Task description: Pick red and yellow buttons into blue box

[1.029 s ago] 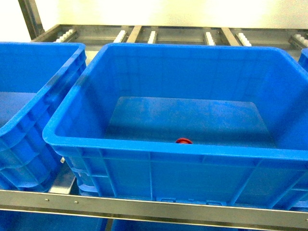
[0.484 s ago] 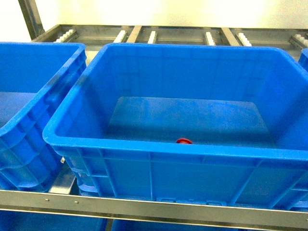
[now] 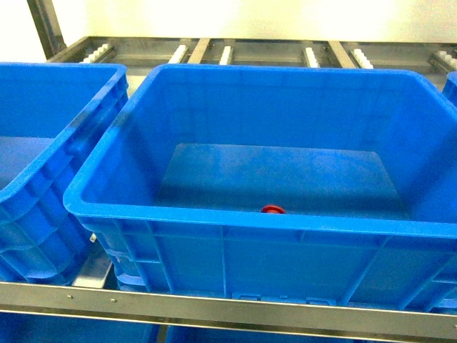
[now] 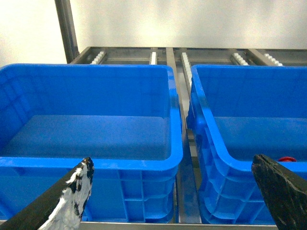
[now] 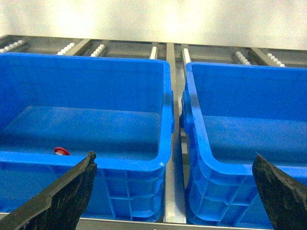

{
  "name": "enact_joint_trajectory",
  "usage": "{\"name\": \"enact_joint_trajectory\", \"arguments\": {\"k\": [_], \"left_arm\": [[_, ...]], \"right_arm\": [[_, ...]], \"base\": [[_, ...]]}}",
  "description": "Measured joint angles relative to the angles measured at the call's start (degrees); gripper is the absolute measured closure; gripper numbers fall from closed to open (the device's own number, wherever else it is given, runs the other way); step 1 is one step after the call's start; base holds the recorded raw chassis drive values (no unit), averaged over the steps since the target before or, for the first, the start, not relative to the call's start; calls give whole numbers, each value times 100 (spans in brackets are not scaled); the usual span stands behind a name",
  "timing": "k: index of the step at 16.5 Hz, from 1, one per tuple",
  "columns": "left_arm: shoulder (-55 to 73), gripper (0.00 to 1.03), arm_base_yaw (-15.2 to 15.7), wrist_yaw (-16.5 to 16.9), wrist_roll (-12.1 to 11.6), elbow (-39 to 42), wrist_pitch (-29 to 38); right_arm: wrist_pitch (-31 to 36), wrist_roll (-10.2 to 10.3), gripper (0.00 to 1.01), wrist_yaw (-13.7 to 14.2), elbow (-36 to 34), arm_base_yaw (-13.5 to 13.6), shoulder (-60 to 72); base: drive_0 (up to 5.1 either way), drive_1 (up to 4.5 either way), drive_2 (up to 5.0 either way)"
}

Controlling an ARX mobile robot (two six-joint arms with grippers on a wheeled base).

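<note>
Nothing moved; red button (image 3: 273,209) in blue box (image 3: 235,223), both arms' fingers (image 4: 79,184) wide apart, empty.

The big box (image 3: 285,236) sits in the middle on a metal rack (image 3: 214,309). One button (image 3: 273,209) lies inside it, on the floor, right by the front wall. Another box (image 3: 43,179) stands just beside it on the left. A third box (image 5: 244,143) stands just beside it on the right. Rails with little rollers (image 3: 226,54) run behind the boxes. A wall (image 3: 250,18) stands behind the rack.
</note>
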State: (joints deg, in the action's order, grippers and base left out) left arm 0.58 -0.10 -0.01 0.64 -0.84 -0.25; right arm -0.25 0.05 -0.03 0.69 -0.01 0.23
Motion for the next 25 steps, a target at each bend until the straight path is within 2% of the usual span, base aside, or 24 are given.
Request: {"name": "enact_joint_trajectory", "arguments": {"k": [25], "left_arm": [[0, 5, 0, 0, 0, 0, 2]], "right_arm": [[0, 0, 3, 0, 0, 0, 0]], "base": [[0, 0, 0]]}}
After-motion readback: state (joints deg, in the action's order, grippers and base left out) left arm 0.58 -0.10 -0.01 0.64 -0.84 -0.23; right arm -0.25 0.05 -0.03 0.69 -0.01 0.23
